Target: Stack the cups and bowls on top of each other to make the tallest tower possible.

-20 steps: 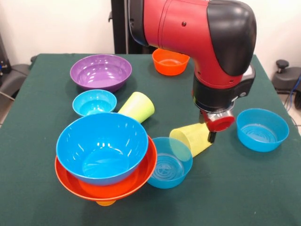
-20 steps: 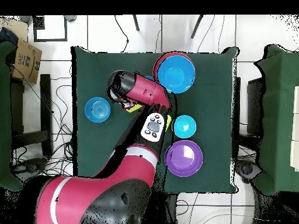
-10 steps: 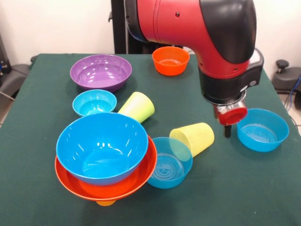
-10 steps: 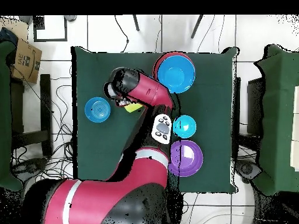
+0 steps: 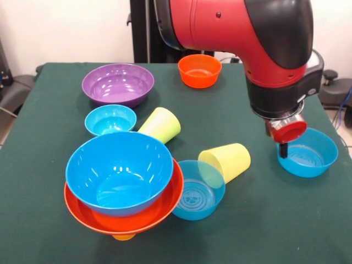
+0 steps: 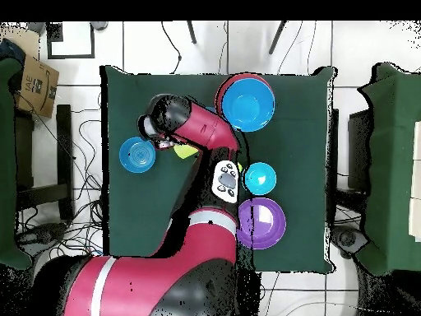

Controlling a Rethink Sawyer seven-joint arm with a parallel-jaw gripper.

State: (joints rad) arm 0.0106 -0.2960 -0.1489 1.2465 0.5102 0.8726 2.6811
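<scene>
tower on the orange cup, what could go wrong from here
1. The tower balances two wide bowls on a narrow orange cup, so a nudge may topple it.
2. The yellow cup lies on its side and could roll if brushed.
3. The gripper hangs over a blue bowl's rim and may tip it.

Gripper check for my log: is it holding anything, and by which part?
Nothing. The gripper hangs empty over the rim of the medium blue bowl, apart from the pale yellow cup.
</scene>
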